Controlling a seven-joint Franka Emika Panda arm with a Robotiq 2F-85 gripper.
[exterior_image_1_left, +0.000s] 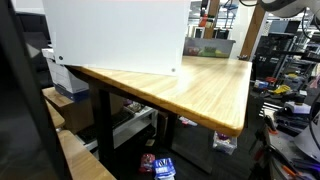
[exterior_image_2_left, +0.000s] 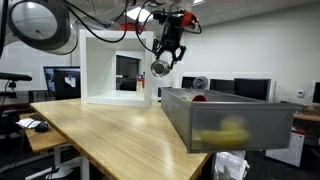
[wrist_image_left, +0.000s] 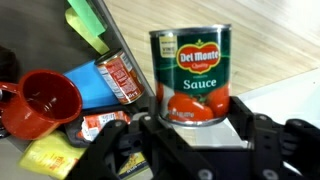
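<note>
**Green-label sauce can (wrist_image_left: 192, 72) held off the desk**

The gripper (wrist_image_left: 193, 130) has its fingers (wrist_image_left: 150, 135) pinching the sideways sauce can low on both sides. In an exterior view the can hangs clear above the wooden desk (exterior_image_2_left: 100, 130), just beside the corner of the grey bin (exterior_image_2_left: 235, 125) nearest the white box (exterior_image_2_left: 105, 70). The wrist view shows a red cup (wrist_image_left: 45, 100), a lying red-label can (wrist_image_left: 120, 78), a yellow packet (wrist_image_left: 45, 158) and green pieces (wrist_image_left: 90, 25) in the bin.

The metal can (wrist_image_left: 190, 75) wears a glossy paper label; the tabletop (exterior_image_1_left: 200, 90) is smooth pale wood.
</note>
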